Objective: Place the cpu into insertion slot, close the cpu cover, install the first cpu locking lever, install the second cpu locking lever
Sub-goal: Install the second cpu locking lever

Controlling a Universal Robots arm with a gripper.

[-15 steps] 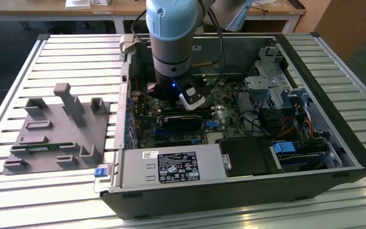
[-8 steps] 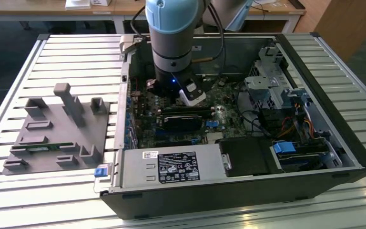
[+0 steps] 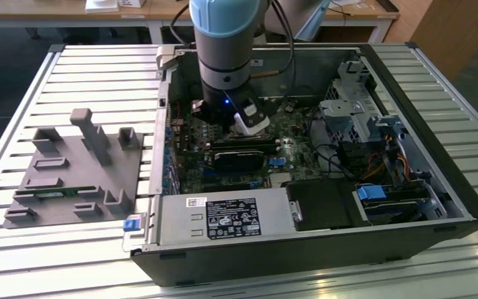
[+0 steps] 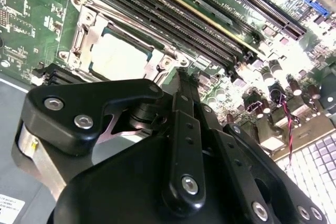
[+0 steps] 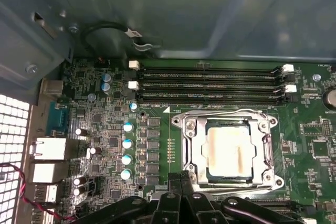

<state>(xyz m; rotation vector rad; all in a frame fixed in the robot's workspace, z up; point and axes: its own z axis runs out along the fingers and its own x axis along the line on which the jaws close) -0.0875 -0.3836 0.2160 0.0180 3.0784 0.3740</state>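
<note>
The cpu lies flat in the insertion slot on the green motherboard, its pale metal top showing through the cut-out. The silvery cpu cover is folded down around it. In the second wrist view the cpu and cover sit just beyond the black fingertips. My gripper hovers at the socket's edge with its fingers pressed together and nothing between them; it is also seen from behind. In the exterior view the arm reaches down into the open computer case.
Long black memory slots run beside the socket. The case wall rises behind them. In the exterior view a power supply and drive cage crowd the case, and a grey fixture stands on the table at that view's left.
</note>
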